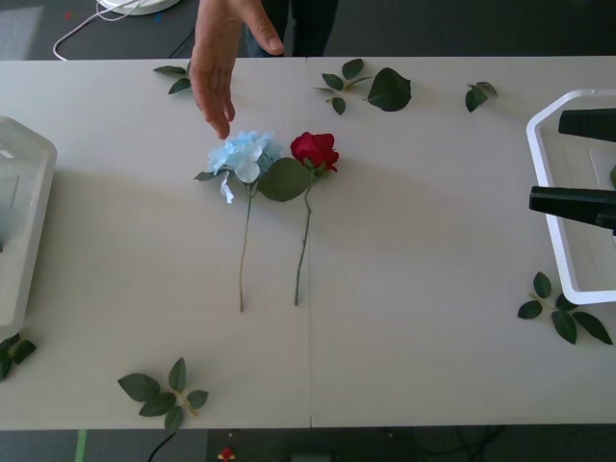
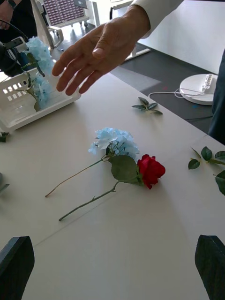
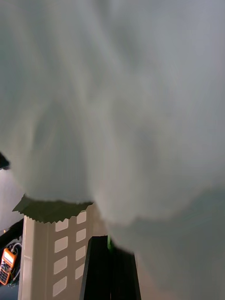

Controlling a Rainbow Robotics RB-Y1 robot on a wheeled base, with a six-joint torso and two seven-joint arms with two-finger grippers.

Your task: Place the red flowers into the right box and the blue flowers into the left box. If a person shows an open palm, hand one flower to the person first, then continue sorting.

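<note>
Front view: on the white tabletop (image 1: 404, 318) lie one blue flower (image 1: 243, 154) and one red flower (image 1: 315, 150), side by side near the centre, blooms toward 12 o'clock and stems running to 6 o'clock; a broad green leaf (image 1: 285, 180) sits between them, touching both. A person's hand (image 1: 219, 58) reaches in from 12 o'clock, fingers spread and pointing down just above the blue bloom. The left box (image 1: 21, 226) is at the 9 o'clock edge, the right box (image 1: 563, 192) at 3 o'clock. The right tool (image 1: 574, 162) hangs over the right box, its two black fingers apart and holding nothing. Seven loose leaf sprigs (image 1: 164, 393) are scattered round the tabletop's edges.

Right wrist view: the two black fingers (image 2: 16, 262) stand wide apart at the corners, with nothing between them. One blue flower (image 2: 114, 142) and one red flower (image 2: 150, 170) lie together on the tabletop, the bloom of one just beside the other's. The open palm (image 2: 96, 49) hovers above them. Beyond, the left box (image 2: 21, 105) holds one blue cluster, with another above it.

Left wrist view: pale blurred petals crowd the lens; a dark finger (image 3: 110, 269) stands before a slotted box wall (image 3: 56, 248). Whether the left tool's fingers are apart or together, I cannot tell.
</note>
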